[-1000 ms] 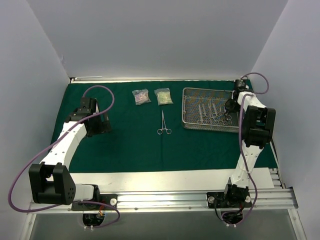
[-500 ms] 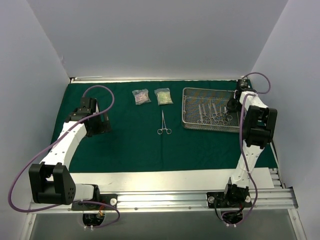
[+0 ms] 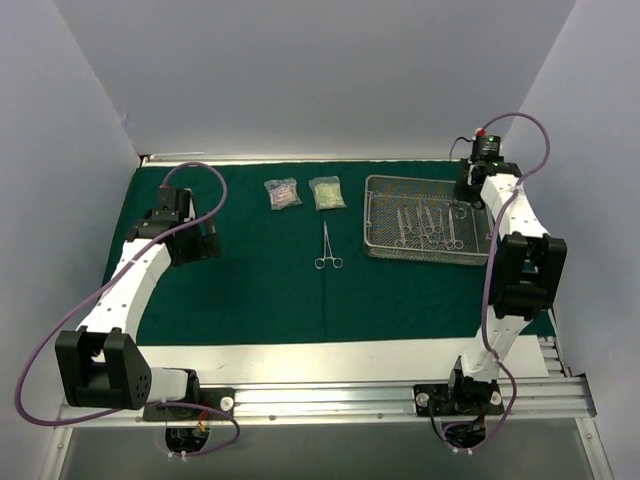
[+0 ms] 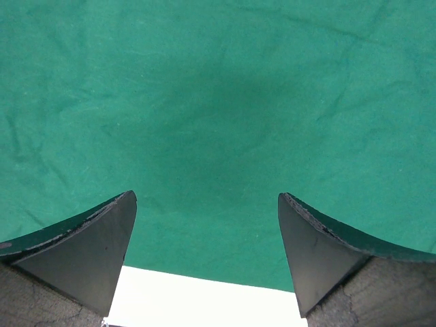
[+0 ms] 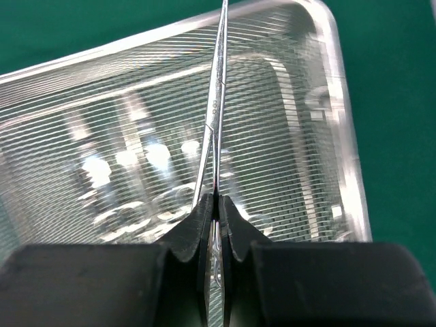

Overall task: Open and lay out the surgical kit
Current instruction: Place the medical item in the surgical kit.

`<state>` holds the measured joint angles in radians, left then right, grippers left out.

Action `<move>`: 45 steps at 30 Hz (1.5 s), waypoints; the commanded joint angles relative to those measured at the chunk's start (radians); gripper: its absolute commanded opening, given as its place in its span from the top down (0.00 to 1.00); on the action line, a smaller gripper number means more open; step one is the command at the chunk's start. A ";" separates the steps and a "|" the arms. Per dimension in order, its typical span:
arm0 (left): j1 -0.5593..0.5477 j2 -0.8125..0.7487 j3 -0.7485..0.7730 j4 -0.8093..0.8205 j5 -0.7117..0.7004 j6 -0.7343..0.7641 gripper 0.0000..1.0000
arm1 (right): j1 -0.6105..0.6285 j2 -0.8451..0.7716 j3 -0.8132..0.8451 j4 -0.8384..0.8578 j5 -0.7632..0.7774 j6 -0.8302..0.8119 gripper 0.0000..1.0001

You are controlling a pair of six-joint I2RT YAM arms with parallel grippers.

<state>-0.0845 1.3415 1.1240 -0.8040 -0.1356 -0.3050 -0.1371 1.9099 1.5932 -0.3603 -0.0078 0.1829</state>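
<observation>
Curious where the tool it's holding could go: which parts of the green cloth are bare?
Bare: the green cloth between the laid-out instrument and the left gripper, and the near strip before the tray. Crowded: the tray, under the right gripper's held instrument.

Your top view looks down from behind. Close wrist views: dark green cloth point(image 4: 218, 102) beyond left pincer point(image 4: 206, 195), rectangular silver wire-mesh tray point(image 5: 343, 129) beyond right pincer point(image 5: 215, 199).

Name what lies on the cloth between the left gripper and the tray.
One steel instrument lies alone on the cloth between them. Two packets sit farther back, off that line. The top view shows this.
</observation>
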 commanded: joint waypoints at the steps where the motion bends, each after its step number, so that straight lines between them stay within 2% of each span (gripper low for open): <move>1: -0.004 0.001 0.057 -0.003 -0.019 0.015 0.06 | 0.109 -0.095 0.021 -0.049 0.005 -0.019 1.00; 12: -0.004 0.010 0.082 -0.024 -0.051 0.015 0.06 | 0.598 -0.094 0.016 -0.010 0.035 0.151 1.00; 19: -0.004 0.008 0.085 -0.023 -0.053 0.004 0.06 | 0.789 0.055 0.082 -0.002 0.078 0.305 1.00; 29: -0.004 -0.015 0.077 -0.029 -0.078 0.000 0.06 | 0.892 0.231 0.177 0.001 0.134 0.408 1.00; 45: -0.003 -0.025 0.065 -0.026 -0.070 -0.003 0.06 | 0.895 0.317 0.186 0.044 0.152 0.428 1.00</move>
<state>-0.0845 1.3506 1.1641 -0.8284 -0.1955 -0.3038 0.7601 2.2147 1.7512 -0.3248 0.1040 0.5980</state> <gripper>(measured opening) 0.939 0.009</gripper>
